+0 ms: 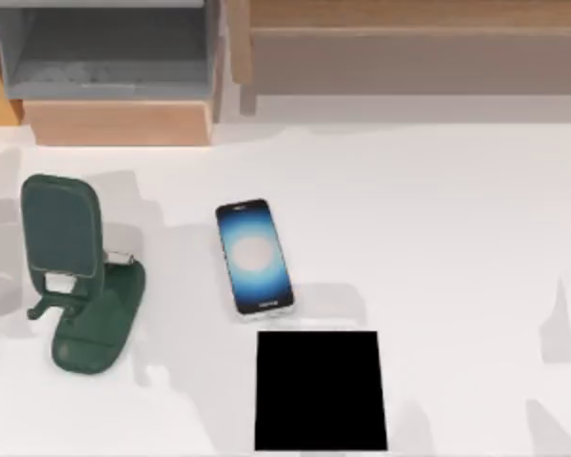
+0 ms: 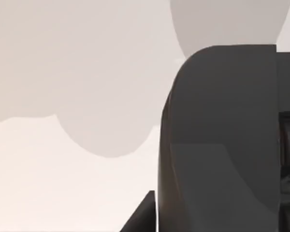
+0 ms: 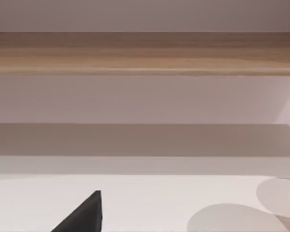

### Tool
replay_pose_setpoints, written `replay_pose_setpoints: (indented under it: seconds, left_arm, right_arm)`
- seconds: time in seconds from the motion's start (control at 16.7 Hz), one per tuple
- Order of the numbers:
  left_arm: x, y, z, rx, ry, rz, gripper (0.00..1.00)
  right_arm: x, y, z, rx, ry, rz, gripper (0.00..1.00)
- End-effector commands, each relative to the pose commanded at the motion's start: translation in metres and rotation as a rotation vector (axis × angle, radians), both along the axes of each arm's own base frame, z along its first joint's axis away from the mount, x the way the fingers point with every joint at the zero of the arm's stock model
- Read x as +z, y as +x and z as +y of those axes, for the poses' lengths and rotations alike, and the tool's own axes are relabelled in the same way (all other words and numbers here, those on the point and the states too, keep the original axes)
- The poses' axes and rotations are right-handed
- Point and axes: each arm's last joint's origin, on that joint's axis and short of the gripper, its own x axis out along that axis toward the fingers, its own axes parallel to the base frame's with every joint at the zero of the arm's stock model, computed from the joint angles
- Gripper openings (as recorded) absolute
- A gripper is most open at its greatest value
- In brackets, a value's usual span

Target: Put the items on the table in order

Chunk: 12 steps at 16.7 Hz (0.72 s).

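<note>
A slim smartphone (image 1: pixel 255 257) with a glowing blue-white screen lies flat on the white table (image 1: pixel 457 219), a little left of centre, its long side running front to back. Just in front of it lies a flat black square pad (image 1: pixel 321 390), a narrow gap apart. A black tip of my left gripper (image 2: pixel 141 217) juts into the left wrist view beside a large dark grey rounded shape (image 2: pixel 222 140) seen close up; I cannot tell what that shape is. A black tip of my right gripper (image 3: pixel 84 216) shows low in the right wrist view, over bare table and facing the shelf.
A dark green phone stand (image 1: pixel 76 276) stands upright at the left of the table. A wooden and grey shelf unit (image 1: pixel 114 67) runs along the back edge, with a long wooden shelf board (image 3: pixel 145 53) to its right. Arm shadows fall on the table's left and right edges.
</note>
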Motion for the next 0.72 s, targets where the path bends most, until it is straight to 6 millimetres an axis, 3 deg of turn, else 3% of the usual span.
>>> replay_pose_setpoints:
  seconds: [0.3, 0.48, 0.72]
  left_arm:
    - [-0.009, 0.017, -0.049, 0.158, 0.022, -0.033, 0.00]
    - [-0.014, 0.024, -0.097, 0.293, 0.024, -0.066, 0.00]
    - [-0.018, 0.019, -0.177, 0.499, -0.001, -0.106, 0.00]
  right_arm:
    - [0.000, 0.000, 0.000, 0.000, 0.000, 0.000, 1.00]
    - [0.000, 0.000, 0.000, 0.000, 0.000, 0.000, 1.00]
    - [0.000, 0.000, 0.000, 0.000, 0.000, 0.000, 1.00]
